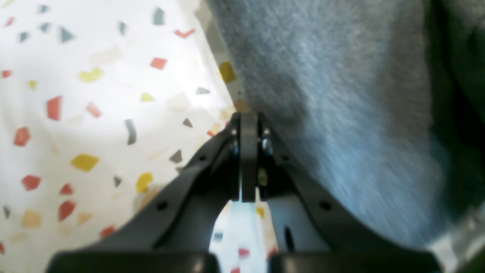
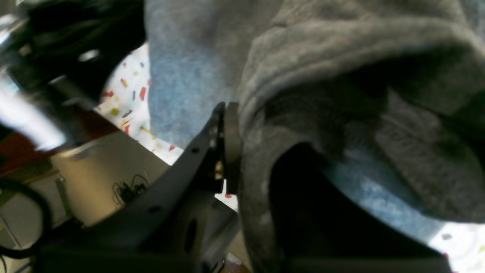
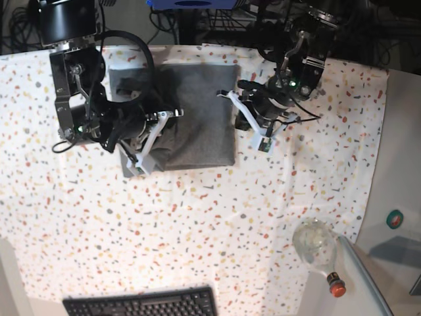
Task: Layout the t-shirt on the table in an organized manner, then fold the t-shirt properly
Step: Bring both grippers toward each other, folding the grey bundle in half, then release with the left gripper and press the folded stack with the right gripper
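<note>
Your t-shirt (image 3: pixel 197 115) lies folded into a grey rectangle at the far middle of the speckled table (image 3: pixel 197 224), between both arms. Your right gripper (image 3: pixel 150 139) is over the middle of the shirt; in the right wrist view its fingers are pinched on a bunched fold of the grey knit. Your left gripper (image 1: pixel 248 125) sits just beside the opposite edge, its jaws together; whether any cloth is caught between them looks doubtful, since that view is blurred. A keyboard (image 3: pixel 141 303) and a bottle (image 3: pixel 319 253) lie near the front edge.
</note>
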You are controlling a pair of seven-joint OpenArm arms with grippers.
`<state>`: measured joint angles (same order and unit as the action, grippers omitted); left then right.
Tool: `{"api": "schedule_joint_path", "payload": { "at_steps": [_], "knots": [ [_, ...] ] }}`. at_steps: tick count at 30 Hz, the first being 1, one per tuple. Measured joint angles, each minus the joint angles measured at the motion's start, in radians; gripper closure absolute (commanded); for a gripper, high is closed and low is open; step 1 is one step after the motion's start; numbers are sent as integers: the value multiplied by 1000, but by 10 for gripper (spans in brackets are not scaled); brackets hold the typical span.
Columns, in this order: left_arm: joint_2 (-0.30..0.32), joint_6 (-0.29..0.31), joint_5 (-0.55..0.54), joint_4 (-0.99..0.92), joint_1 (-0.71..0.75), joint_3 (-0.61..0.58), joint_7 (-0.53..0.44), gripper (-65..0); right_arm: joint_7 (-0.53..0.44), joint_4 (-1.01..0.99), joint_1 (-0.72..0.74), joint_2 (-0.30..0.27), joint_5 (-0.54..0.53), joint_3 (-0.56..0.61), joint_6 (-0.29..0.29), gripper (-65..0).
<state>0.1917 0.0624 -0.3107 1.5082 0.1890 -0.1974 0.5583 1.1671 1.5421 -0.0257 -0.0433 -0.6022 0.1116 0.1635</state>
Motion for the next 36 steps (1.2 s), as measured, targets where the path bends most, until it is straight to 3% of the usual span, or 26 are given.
{"api": "schedule_joint_path", "payload": {
  "at_steps": [5,8,11,14,17,19,25,27,29,31,33,34,36],
  "knots": [
    [66,-3,8,150,52,175,216,0,-2,0,-2,6,-3,13,-70,-186],
    [114,7,11,187,93,285,292,0,-11,1,0,0,3,63,-86,-240],
    [130,115,8,186,148,438,299,0,-63,0,18,0,-3,148,-124,-288],
    [134,251,11,159,167,618,294,0,-85,0,45,1,-3,224,-178,-296],
    [136,344,18,95,169,753,291,0,-95,-2,77,-12,-3,317,-243,-297],
    [130,367,15,53,174,816,298,0,-107,-2,101,-14,-3,378,-284,-297],
    [130,369,15,-8,162,911,299,0,-101,-38,167,-2,-3,566,-307,-293],
    [130,369,11,-23,160,915,291,0,-96,12,177,3,-10,615,-311,-291],
    [127,376,11,-32,162,914,292,0,-103,154,164,-29,-19,612,-314,-291],
    [129,376,15,-32,164,916,295,0,-119,338,117,-98,-37,543,-337,-257],
    [133,375,13,-32,161,916,291,0,-118,468,18,-164,-16,401,-455,-120],
    [137,376,11,-33,160,916,291,0,-124,478,-23,-182,-5,333,-486,-35],
    [135,377,-2,-32,158,942,288,0,-175,435,-86,-181,-1,215,-497,0]
  ]
}}
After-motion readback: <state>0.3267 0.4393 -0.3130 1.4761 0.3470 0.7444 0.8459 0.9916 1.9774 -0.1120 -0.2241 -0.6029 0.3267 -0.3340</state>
